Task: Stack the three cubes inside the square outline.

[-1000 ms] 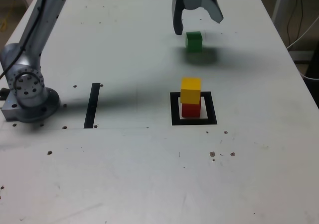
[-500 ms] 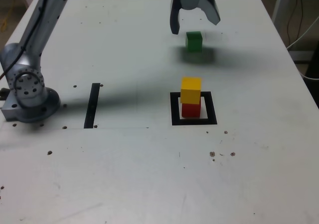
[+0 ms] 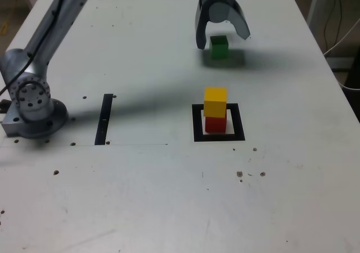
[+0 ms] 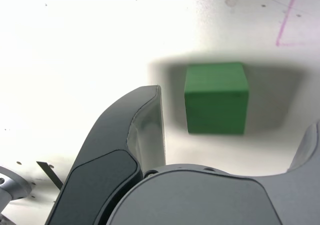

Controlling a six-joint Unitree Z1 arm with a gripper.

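A green cube [image 3: 219, 46] rests on the white table at the far side of the exterior view. My gripper [image 3: 222, 36] hangs just above it, open, with one finger on each side of the cube and touching nothing. In the wrist view the green cube [image 4: 216, 97] lies between the two dark fingers [image 4: 136, 130], closer to the one that shows in full. Nearer the camera, a yellow cube [image 3: 215, 101] sits on a red cube [image 3: 215, 124] inside the black square outline [image 3: 197, 123].
A narrow black strip [image 3: 104, 118] lies on the table at the exterior view's left. The arm's grey base [image 3: 31, 104] stands beyond it at the left edge. Small dark specks [image 3: 250, 174] dot the table's near part.
My gripper has come down closer to the green cube, its open fingers now flanking it. All three cubes stay where they were.
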